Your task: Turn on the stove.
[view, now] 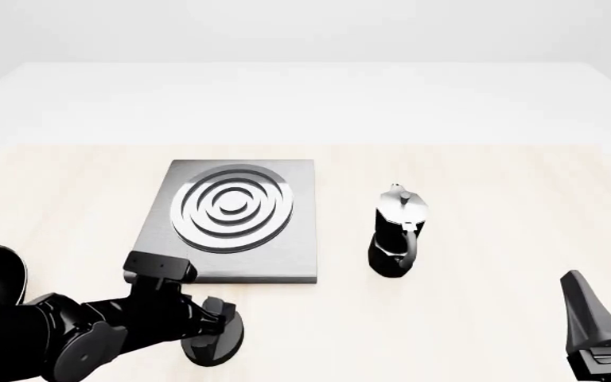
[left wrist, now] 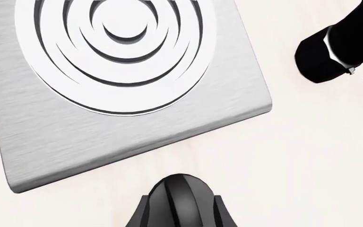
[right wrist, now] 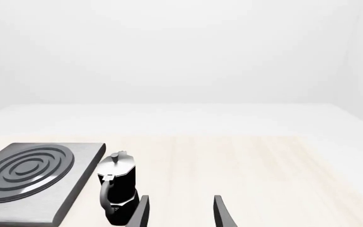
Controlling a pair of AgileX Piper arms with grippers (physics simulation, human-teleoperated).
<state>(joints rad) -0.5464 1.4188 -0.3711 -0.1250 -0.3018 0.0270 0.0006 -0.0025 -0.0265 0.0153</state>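
Risk notes, working from near edge outward.

Finding left gripper [view: 219, 322] low over the black ridged knob [view: 212, 347], at or very near contact, on the light wooden table [view: 476, 318] just short of the stove's near edge. Reading its pincer as open: dark fingers merging with dark knob in front view, but showing apart, one on each side of the ridge, in left wrist view. So claiming open, not clamped.

Judging the main hazard here: closing off-centre on the ridge and slipping round it instead of turning it. Also worrying about pressing down too hard and skating the knob across the table, if not fixed. Suspecting a short wrist rotation stopping before the switch point, leaving the burner off.

Spotting right gripper [right wrist: 180, 215] parked at the near right, fingers standing well apart, holding nothing, well clear of everything. Expecting no trouble from it unless moved.

Placing the stove [view: 284, 255] beyond the knob, left of centre: flat grey metal slab, silver burner rings [view: 231, 208] on top, nothing resting on them. Watching the left forearm, lying low near the slab's near-left corner; guessing at a nudge of the slab while twisting.

Noting the moka pot [view: 398, 235] upright just right of the stove, apart from it. Rating it as tippable, though only by a wide sweep of either arm.
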